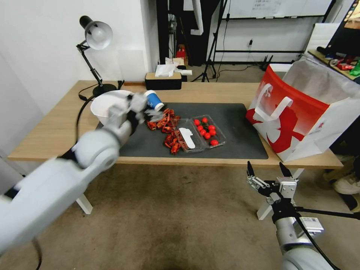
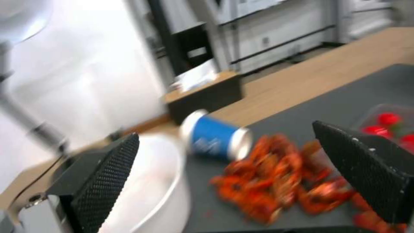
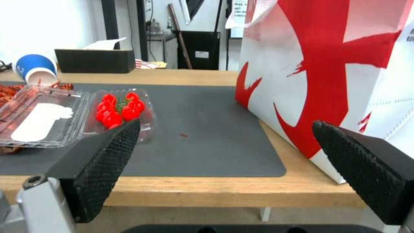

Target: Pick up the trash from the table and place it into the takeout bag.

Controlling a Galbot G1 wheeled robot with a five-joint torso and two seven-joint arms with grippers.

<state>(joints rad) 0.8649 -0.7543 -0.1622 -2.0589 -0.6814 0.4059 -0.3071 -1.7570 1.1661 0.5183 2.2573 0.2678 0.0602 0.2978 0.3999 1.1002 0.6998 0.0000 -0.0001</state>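
Table [image 1: 45,131]: long light-wood top, dark grey mat [image 1: 232,127] across its middle, everything sat on it.
Takeout bag [image 1: 300,120]: stood at the table's 3 o'clock end, mouth open upward, white handles on the near face.
White bowl [image 1: 103,107]: big one at 9 o'clock of the mat, partly behind the left arm, and not trash.
Tomato tray [image 1: 208,131]: clear tray mid-mat, red tomatoes inside, its lid half lying beside it.
Blue paper cup [image 1: 154,99]: tipped on its side at 10 o'clock of the mat, just beside the bowl, touching the red scraps [image 1: 165,123].
Left gripper [image 2: 224,168]: jaws spread wide and empty, reaching over the bowl with the cup framed between them.
Right gripper [image 1: 267,173]: parked low off the table's near edge at 5 o'clock, fingers apart, holding nothing.
Risk: the cup could roll or crush if the jaws closed off-centre; one finger looked close enough to clip the bowl rim, and scraps could get dragged along.
Hard to tell: the left gripper was smeared in the head view, its gap to the cup uncertain; the bag's inside was barely visible.
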